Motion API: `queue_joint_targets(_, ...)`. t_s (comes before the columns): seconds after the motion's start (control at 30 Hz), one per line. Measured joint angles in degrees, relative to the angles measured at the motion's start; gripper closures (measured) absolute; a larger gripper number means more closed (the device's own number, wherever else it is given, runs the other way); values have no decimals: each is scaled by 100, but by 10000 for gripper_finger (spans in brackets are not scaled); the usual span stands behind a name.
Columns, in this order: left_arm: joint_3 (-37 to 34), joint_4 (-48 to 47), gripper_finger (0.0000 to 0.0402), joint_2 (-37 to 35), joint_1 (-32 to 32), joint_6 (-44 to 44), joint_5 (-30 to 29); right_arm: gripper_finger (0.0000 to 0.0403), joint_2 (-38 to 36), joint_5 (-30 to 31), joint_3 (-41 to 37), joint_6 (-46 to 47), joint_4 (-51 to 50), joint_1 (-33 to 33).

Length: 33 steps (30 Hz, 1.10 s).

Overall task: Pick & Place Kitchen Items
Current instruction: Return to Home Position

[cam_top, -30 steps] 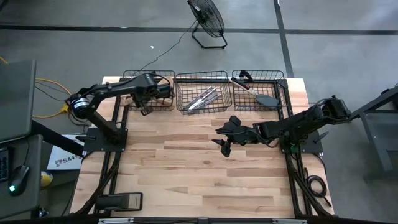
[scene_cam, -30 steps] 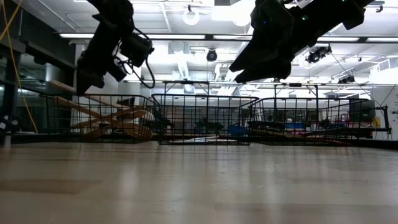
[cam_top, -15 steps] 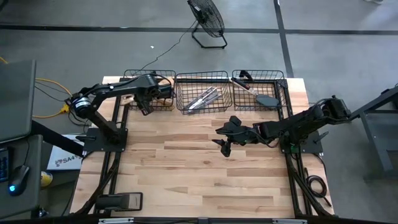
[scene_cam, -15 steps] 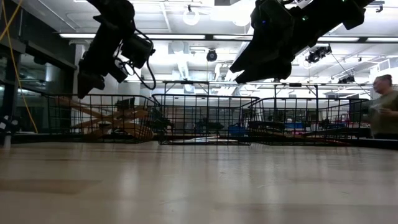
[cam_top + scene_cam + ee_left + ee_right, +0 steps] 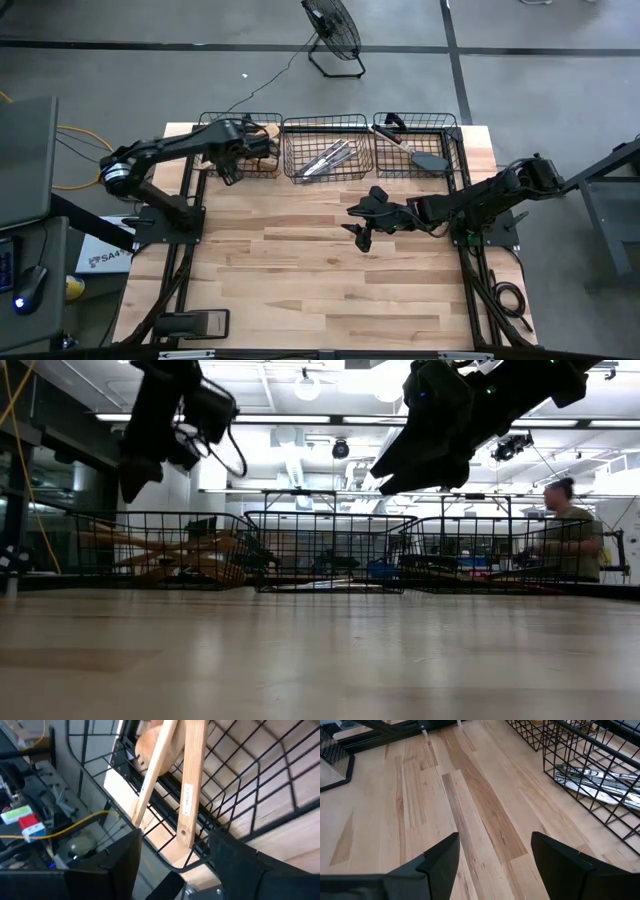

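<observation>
Plainly the left claw (image 5: 230, 170) hangs open and empty by the near edge of the left wire basket (image 5: 240, 116), where wooden spoons (image 5: 191, 775) lie, handle ends at the mesh; a low retreat could snag one. The right claw (image 5: 360, 232), also open, waits over the middle of the bench (image 5: 320, 290)

place: robotics lab | concrete floor (image 5: 560, 100) | floor fan (image 5: 333, 35) | ceiling lights (image 5: 308, 384)

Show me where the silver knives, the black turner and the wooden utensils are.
silver knives (image 5: 327, 158): high view, on the middle of the bundle.
black turner (image 5: 432, 160): high view, on its dark head.
wooden utensils (image 5: 192, 780): left wrist view, on one straight handle.
</observation>
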Motion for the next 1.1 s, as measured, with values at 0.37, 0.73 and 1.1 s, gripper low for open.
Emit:
queue_joint_targets(0.37, 0, 1618, 175, -1451, -1061, 154, 1064, 164, 0, -17, 0, -2, 109, -14)
queue_joint_targets(0.73, -162, 4621, 174, -2029, -2754, 626, 1243, 164, -196, 2, -498, 411, 327, -77)
queue_joint_targets(1.1, -1864, 7323, 174, -2322, -3723, 1087, 1070, 164, -2282, -1358, -3714, 254, 4740, -305)
